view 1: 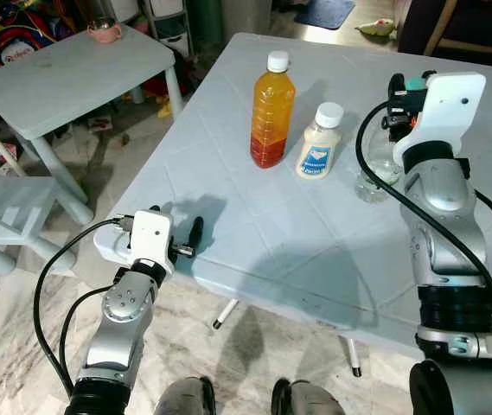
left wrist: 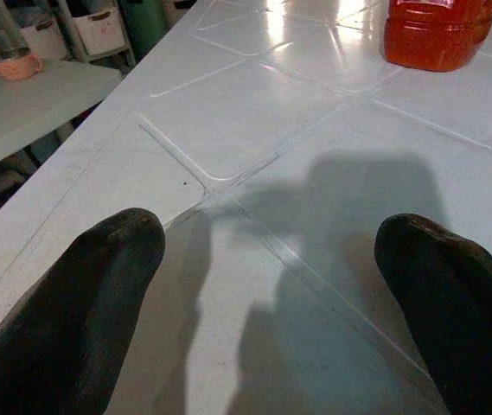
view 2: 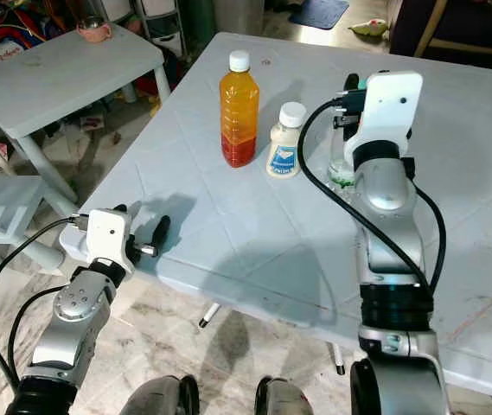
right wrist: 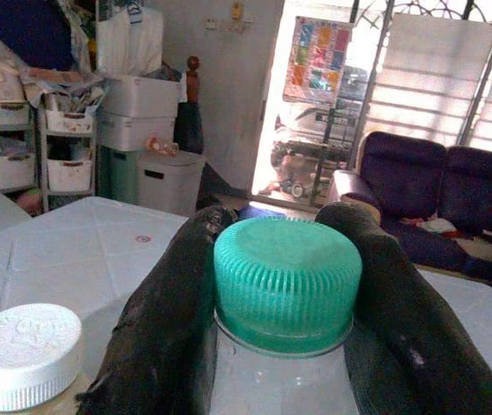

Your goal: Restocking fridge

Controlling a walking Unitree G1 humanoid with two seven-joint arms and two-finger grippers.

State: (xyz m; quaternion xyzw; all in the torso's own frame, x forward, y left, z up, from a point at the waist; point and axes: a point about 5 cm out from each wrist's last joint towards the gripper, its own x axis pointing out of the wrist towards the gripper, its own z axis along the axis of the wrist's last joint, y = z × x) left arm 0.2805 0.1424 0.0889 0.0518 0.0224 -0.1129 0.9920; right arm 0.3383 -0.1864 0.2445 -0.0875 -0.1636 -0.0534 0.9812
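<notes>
Right wrist view: the clear bottle (right wrist: pixel 284 380) with the green cap (right wrist: pixel 285 281) is being clamped by the right hand (right wrist: pixel 284 285) on the desk (view 1: pixel 254 225), right of the mayonnaise jar (view 1: pixel 320 143) and orange juice bottle (view 1: pixel 272 112). The left hand (left wrist: pixel 271 303) is being held apart over the desk's near left edge.

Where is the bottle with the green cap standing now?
The green-capped clear bottle stands on the light blue table, to the robot's right of the white-capped jar. The right end effector has its fingers around the bottle's neck.
</notes>
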